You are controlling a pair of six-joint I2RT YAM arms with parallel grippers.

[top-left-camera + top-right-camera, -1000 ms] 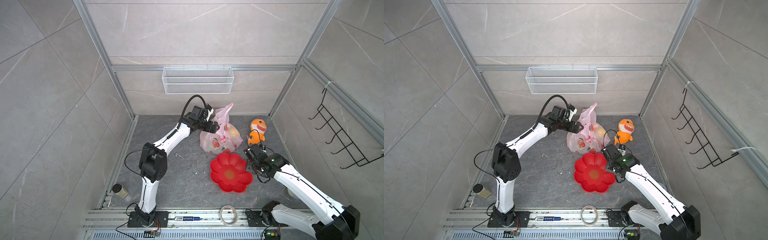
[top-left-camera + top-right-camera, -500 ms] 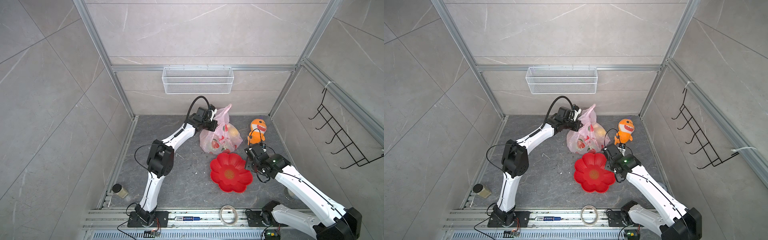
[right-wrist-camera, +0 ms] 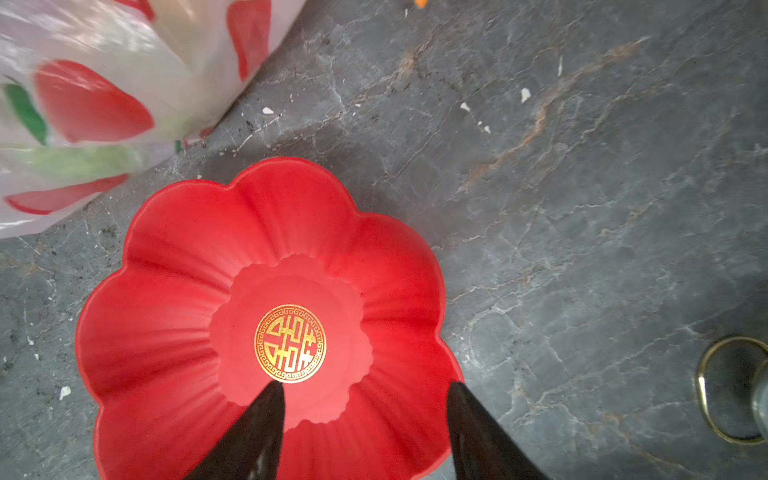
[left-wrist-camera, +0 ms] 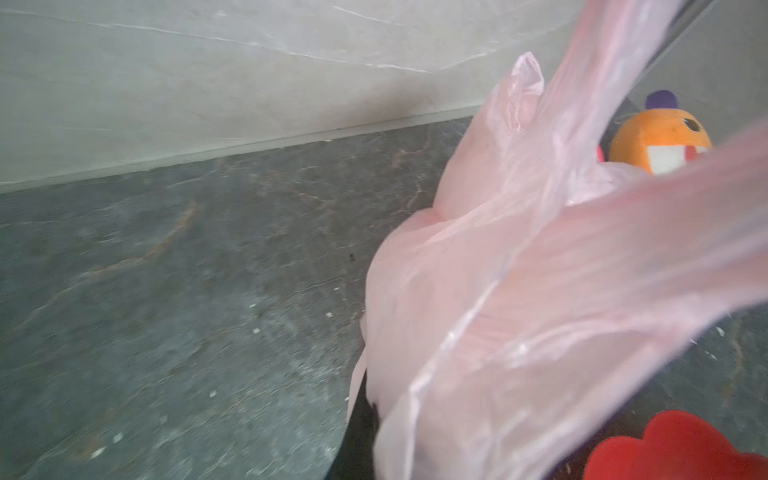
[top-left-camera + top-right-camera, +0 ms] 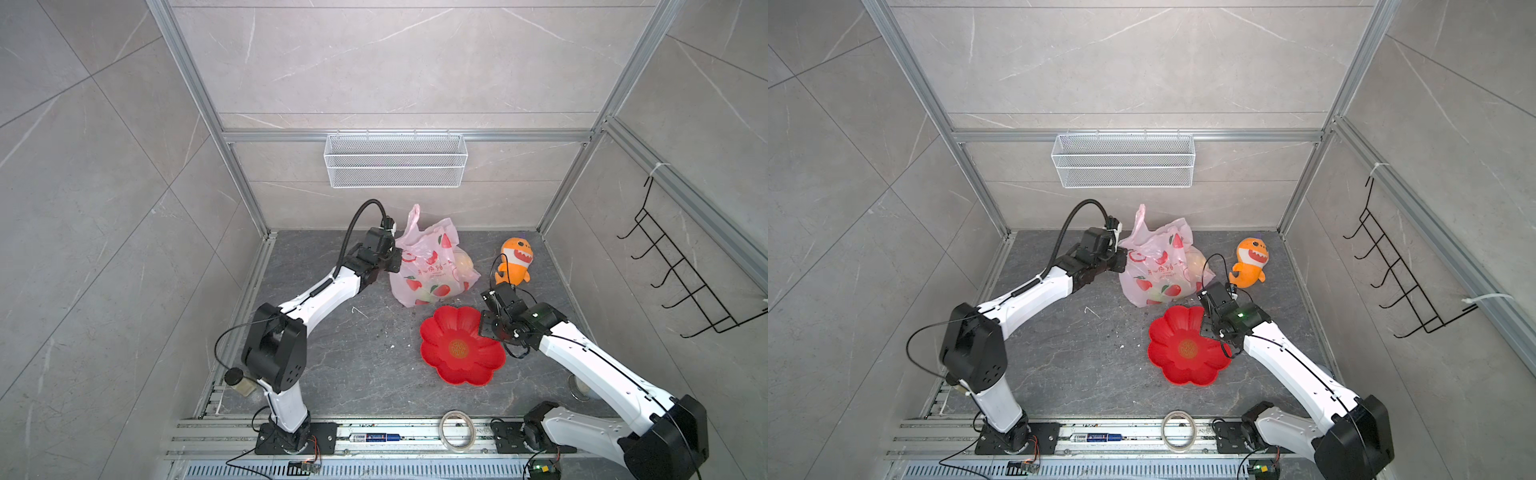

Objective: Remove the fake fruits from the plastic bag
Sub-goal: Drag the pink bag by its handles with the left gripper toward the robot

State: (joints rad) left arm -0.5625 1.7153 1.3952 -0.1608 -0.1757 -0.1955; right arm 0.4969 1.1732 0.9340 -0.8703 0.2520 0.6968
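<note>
In both top views the left pincer [image 5: 392, 261] [image 5: 1120, 258] was closed on the left edge of the pink bag [image 5: 430, 266] [image 5: 1152, 272], which stood at the back of the floor with a handle up. The fruits lay inside it, and a pale one [image 5: 463, 264] [image 5: 1196, 262] showed through the right side. The right pincer [image 5: 484, 327] [image 5: 1208, 328] hung just off that side, over the edge of the red dish [image 5: 436, 353] [image 5: 1163, 345].

In the left wrist view the bag [image 4: 540, 291] stretched across the lens, hiding the fingers.

In the right wrist view the right pincer [image 3: 365, 390] stood open and empty above the dish [image 3: 174, 257], which held nothing. The bag [image 3: 104, 83] lay just past its rim, with a green one [image 3: 83, 162] inside.
</note>
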